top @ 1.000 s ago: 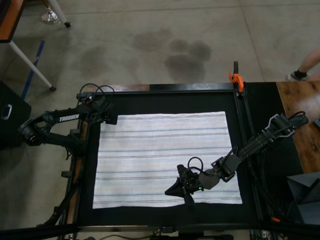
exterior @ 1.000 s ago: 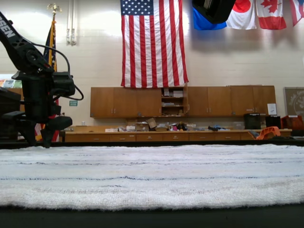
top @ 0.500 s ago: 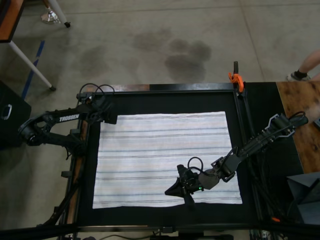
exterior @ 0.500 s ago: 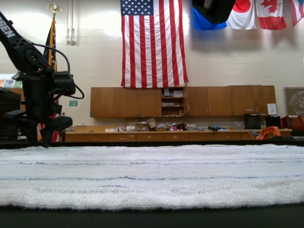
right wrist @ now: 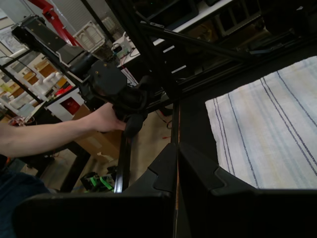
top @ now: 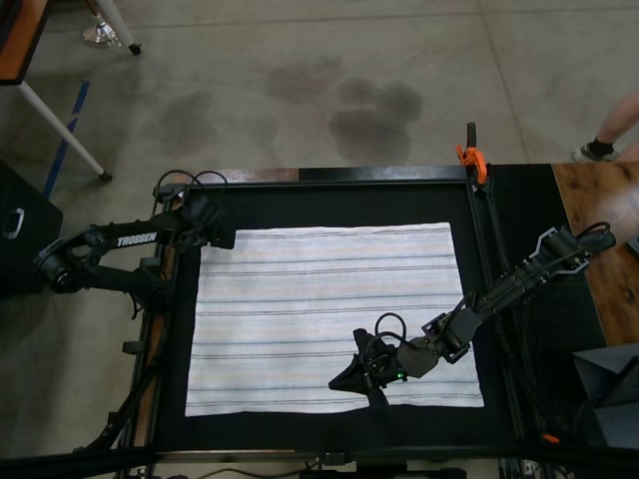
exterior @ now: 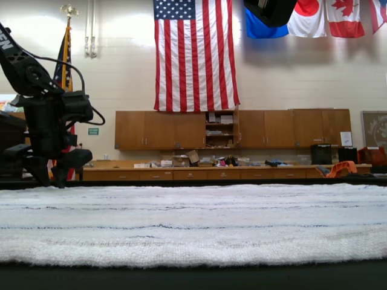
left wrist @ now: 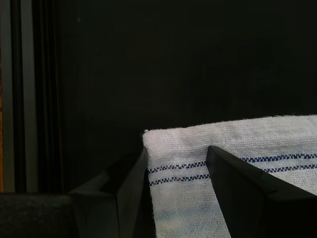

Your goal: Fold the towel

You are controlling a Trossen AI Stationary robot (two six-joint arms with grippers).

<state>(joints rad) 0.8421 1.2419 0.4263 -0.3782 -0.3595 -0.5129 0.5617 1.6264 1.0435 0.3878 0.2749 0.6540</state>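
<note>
— Towel [top: 329, 317] lay flat on the black table [top: 329, 203]. And the tools?

— Left tool [left wrist: 176, 166] stood open astride its corner, gripping nothing; it needed to sink lower before closing. Right tool [right wrist: 176, 163] looked shut and empty.

— Containers?

— None showed on the table.

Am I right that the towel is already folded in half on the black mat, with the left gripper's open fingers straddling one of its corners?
Not quite: the towel is not folded. The top view shows it spread flat in a single layer on the black mat. The rest holds: in the left wrist view the left gripper is open, its fingers either side of a towel corner.
</note>
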